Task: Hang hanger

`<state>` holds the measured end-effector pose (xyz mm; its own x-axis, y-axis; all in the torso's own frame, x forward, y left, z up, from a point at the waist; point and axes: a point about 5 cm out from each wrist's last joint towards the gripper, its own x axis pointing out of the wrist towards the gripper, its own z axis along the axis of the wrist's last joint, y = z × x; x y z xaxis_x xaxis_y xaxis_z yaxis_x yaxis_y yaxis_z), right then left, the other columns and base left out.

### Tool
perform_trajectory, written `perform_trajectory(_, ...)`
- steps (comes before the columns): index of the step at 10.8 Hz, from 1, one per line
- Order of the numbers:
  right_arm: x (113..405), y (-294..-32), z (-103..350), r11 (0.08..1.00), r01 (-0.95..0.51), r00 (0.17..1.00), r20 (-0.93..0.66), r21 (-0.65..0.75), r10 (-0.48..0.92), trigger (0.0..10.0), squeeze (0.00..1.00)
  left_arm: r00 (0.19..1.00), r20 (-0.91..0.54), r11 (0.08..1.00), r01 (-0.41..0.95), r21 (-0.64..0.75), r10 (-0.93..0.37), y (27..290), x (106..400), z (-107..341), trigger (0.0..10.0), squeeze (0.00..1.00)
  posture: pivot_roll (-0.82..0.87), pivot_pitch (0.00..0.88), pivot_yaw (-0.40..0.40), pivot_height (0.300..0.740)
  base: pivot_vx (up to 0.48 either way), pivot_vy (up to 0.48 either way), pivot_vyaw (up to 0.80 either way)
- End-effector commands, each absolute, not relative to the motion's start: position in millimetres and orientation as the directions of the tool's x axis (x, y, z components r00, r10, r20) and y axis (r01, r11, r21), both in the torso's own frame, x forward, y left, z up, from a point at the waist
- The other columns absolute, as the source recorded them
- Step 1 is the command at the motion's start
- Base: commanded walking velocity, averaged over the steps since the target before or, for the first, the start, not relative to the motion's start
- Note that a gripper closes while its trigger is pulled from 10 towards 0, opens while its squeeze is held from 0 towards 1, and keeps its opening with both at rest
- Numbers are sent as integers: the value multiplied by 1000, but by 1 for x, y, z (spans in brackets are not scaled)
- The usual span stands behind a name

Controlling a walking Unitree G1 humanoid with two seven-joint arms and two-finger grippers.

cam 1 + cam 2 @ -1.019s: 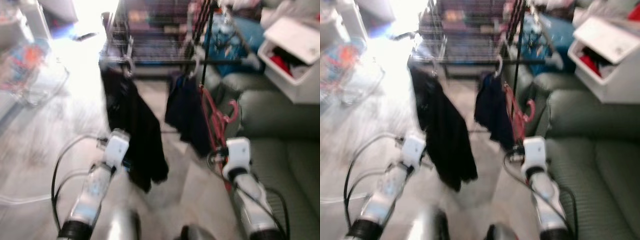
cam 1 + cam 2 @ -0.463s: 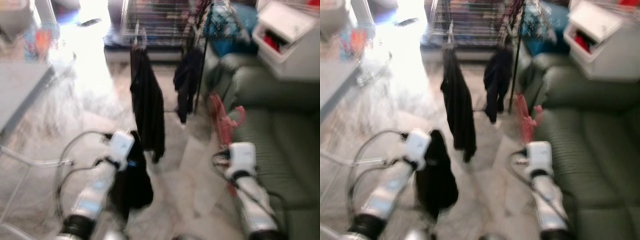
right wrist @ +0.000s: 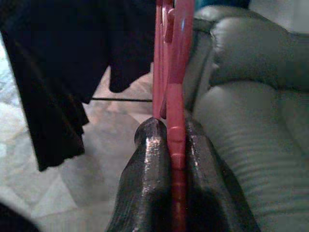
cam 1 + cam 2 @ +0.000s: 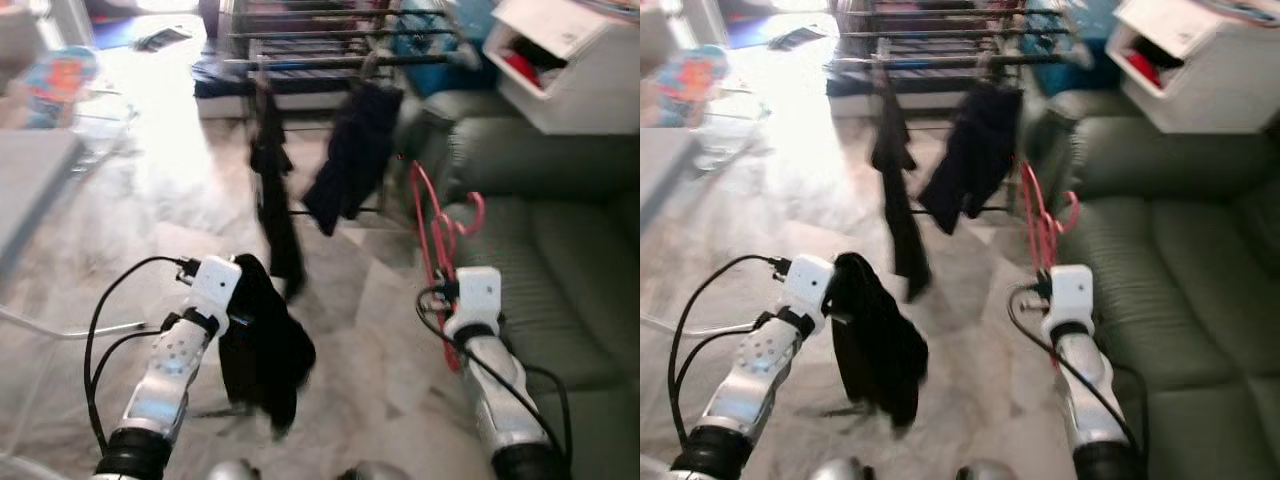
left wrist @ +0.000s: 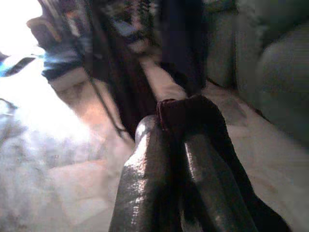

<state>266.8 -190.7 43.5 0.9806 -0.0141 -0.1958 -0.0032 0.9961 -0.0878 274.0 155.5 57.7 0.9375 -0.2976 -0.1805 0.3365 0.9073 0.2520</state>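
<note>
Between the right claw (image 3: 170,135) fingers, a red hanger (image 3: 175,82) sits pinched.

Both silver arms are reaching forward and slightly upward from the bottom of the head views, each wrist capped by a white housing with black cables looping back along the forearm. The left end effector (image 5: 176,140) is pressing its two black fingers (image 5: 145,159) together, pinching a fold of dark garment (image 4: 262,350) that is hanging from it. The right end effector (image 3: 175,133) is clamping its two black fingers (image 3: 149,145) tightly against either side of a pink hanger (image 3: 175,72), which is standing upright above the right wrist.
</note>
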Motion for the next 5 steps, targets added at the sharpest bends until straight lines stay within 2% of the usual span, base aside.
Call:
perform_trajectory(1,269,-188,47,996,-13,983,-185,-89,-4,10000,0,925,-171,896,373,240,-339,148,275,62,10000,0,-68,0,-26,740,0,0,-800)
perform_trajectory(4,272,-193,49,994,25,982,-183,-103,-44,10000,0,865,-190,846,498,193,-465,126,272,64,10000,0,-77,0,-23,740,0,0,-800)
perform_trajectory(5,271,-195,48,993,31,981,-188,-110,-51,10000,0,850,-200,833,521,188,-487,123,269,62,10000,0,-78,0,-25,740,0,-345,-800)
